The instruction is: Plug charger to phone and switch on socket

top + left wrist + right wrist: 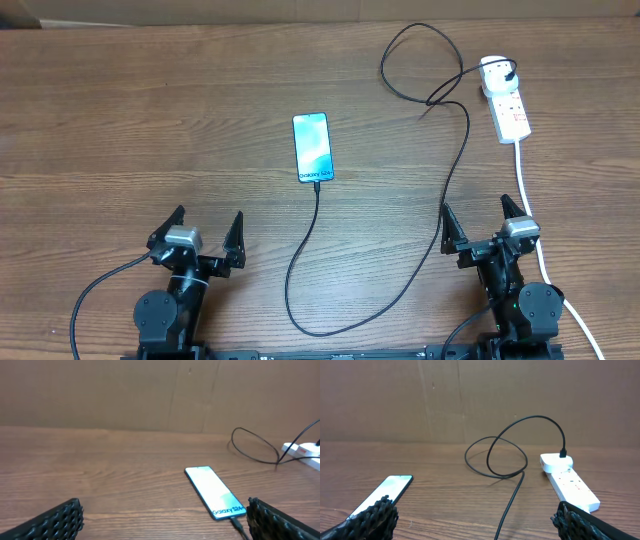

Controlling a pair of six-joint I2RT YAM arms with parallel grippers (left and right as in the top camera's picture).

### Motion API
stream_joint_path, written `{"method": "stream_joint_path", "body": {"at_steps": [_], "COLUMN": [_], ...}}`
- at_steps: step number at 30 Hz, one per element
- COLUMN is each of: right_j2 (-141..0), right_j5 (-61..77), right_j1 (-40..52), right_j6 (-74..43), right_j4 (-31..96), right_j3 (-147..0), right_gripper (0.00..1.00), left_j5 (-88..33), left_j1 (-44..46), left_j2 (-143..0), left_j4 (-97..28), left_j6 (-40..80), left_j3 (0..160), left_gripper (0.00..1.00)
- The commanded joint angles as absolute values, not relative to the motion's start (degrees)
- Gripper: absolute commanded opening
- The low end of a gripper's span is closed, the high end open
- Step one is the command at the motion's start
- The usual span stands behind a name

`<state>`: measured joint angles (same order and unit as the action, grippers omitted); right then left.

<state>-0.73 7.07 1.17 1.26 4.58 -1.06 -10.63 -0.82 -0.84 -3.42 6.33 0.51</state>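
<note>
The phone (312, 146) lies flat mid-table, teal screen up, "Galaxy" text at its near edge; it also shows in the left wrist view (215, 492) and right wrist view (382, 491). The black charger cable (455, 180) has its tip in the phone's near end, loops along the front, and rises to a white plug head (494, 72) seated in the socket (510, 110), a white power strip at back right (572, 483). My left gripper (204, 240) is open and empty, near the front left. My right gripper (486, 225) is open and empty, near the front right.
The socket's thick white cord (530, 205) runs toward the front past my right arm. The cable forms a loop (495, 457) at the back of the table. A brown cardboard wall (150, 395) stands behind the wooden table.
</note>
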Motion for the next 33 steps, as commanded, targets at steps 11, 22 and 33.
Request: {"method": "stream_joint_path", "body": {"at_steps": [11, 22, 33], "right_j2": [-0.2, -0.2, -0.2], "right_j5": [6.9, 6.9, 6.9], "right_j1": [1.2, 1.2, 1.2], "right_j6": [0.9, 0.9, 0.9], "right_j4": [4.4, 4.4, 4.4], "right_j3": [-0.5, -0.5, -0.5], "right_gripper": [1.00, 1.00, 1.00], "left_j5": [-0.6, 4.5, 3.1], "left_j1": [-0.7, -0.7, -0.7], "left_j2": [-0.2, -0.2, -0.2], "left_j4": [-4.6, -4.3, -4.5], "left_j6": [4.7, 4.7, 4.1], "left_j3": [0.3, 0.3, 0.3], "left_gripper": [0.99, 1.00, 1.00]}}
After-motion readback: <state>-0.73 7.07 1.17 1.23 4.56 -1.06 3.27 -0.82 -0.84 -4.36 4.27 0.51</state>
